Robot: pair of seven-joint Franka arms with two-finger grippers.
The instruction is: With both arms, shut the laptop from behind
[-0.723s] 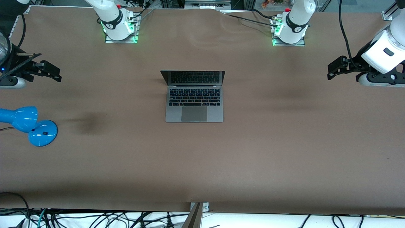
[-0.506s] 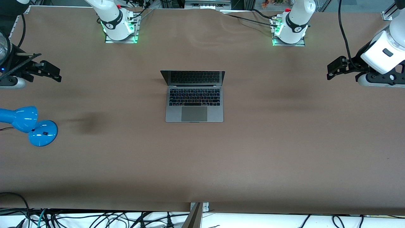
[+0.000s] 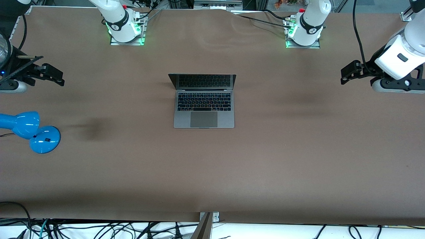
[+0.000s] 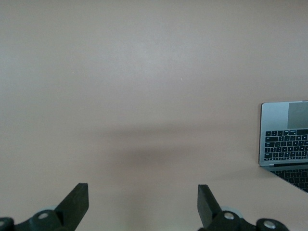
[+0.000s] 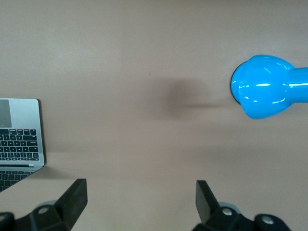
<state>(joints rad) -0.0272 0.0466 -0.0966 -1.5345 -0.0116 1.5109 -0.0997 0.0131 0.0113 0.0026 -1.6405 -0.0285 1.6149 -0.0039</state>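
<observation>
Although both arms ran off the edges of the front view, their grippers showed: the left gripper hung over bare table at the left arm's end, and the right gripper hung over the right arm's end, each well apart from the laptop. Each wrist view caught only the tips of its own fingers, spread wide with nothing between them. The laptop sat open near the middle of the brown table, its screen upright on the side toward the robots' bases and its trackpad nearer the front camera; the lid's outer face was hidden. Only a corner of the laptop entered each wrist view. A blue desk lamp stood at the right arm's end, nearer the front camera than the right gripper, its head partly cut off. Cables lay tangled below the table's near edge, and the cloth surface wrinkled between the green-lit bases.
</observation>
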